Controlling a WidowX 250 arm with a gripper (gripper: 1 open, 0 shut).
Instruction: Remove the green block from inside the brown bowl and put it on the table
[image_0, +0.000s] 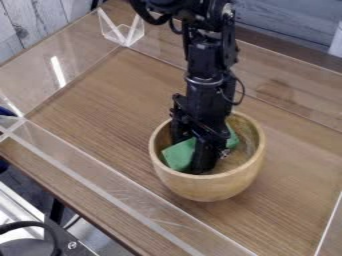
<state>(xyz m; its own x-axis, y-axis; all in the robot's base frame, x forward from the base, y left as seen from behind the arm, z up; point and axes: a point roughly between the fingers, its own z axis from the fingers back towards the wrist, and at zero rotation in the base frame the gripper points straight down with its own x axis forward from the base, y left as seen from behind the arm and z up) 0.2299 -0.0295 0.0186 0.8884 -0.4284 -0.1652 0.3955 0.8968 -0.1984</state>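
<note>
Low clear acrylic walls edge the table I'm working over. Moving right, the green block lies inside the brown bowl, and my gripper reaches down, clenched across its middle. I judge it light, rigid and smooth-faced, so a centred grip suits it.

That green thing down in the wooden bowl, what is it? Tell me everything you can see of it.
The green block is a small solid bar, mid-green, with flat faces and a plain matte look. It lies inside the brown bowl, leaning against the inner wall. The black gripper reaches down into the bowl and covers the block's middle, so green shows on either side of it. The gripper looks shut on the block, which is not yet lifted out.
</note>
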